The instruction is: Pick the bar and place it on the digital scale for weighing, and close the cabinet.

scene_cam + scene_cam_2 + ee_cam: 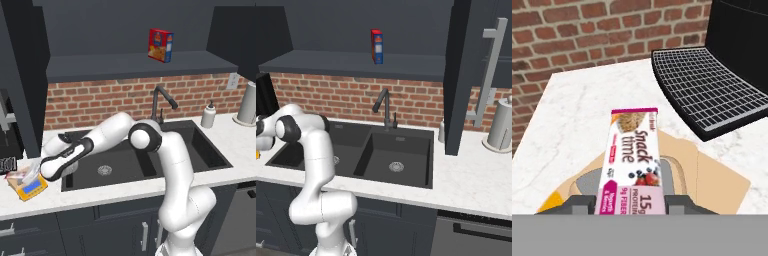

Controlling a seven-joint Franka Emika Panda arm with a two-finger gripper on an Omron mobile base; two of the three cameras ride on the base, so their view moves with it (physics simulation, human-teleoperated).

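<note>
Hand view looks along the fingers (631, 202), which are closed on the bar (632, 161); the pink and white wrapper runs lengthwise up from between the two dark tips and its far end sticks out past them. Under the bar lies the orange-yellow digital scale (712, 182) with its grey weighing plate, resting on the white marble desk (577, 115) near the brick wall (577, 30). I cannot tell whether the bar touches the plate or hangs just above it. A black ridged drip tray (707, 85) lies on the desk beyond the scale, part of a dark upright coffee machine.

Left base view shows the arm (165, 160) reaching across the sink (130, 160) to the left end of the desk, where the scale (30, 187) sits near the front edge with its blue display panel facing forward. The bar shows there as a pale strip over the scale. A red and blue box (160, 45) stands on the open cabinet's shelf above the tap.

Right base view shows the cabinet door (466, 75) standing open, its long silver handle (490, 70) facing the room, beside a paper towel roll (502, 125).
</note>
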